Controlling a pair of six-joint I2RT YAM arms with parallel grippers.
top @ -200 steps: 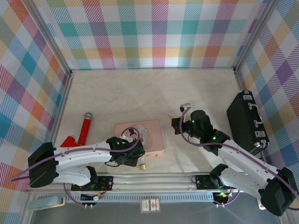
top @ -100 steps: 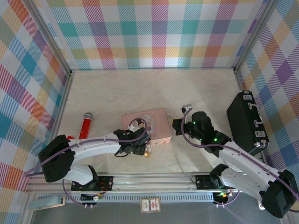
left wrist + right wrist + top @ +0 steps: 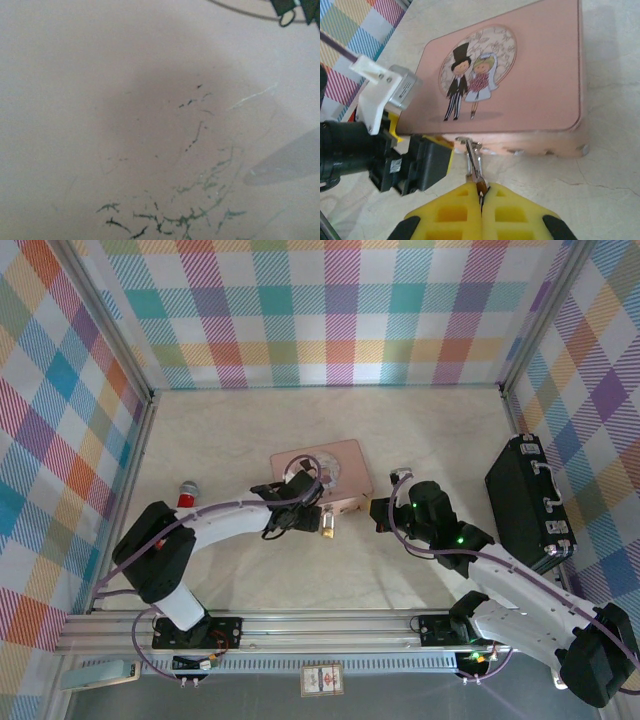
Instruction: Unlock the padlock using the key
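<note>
The padlock (image 3: pixel 326 527) is seen just beside the pink wedding tin (image 3: pixel 352 468), at the left gripper (image 3: pixel 304 519), whose grip cannot be told. What appears the key (image 3: pixel 474 162) is pinched in the right gripper (image 3: pixel 481 194). Insertion and turning remain.

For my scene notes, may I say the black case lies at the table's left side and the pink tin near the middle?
Wrong side: the top external view shows the black case at the right side of the table, the pink tin near the middle.
</note>
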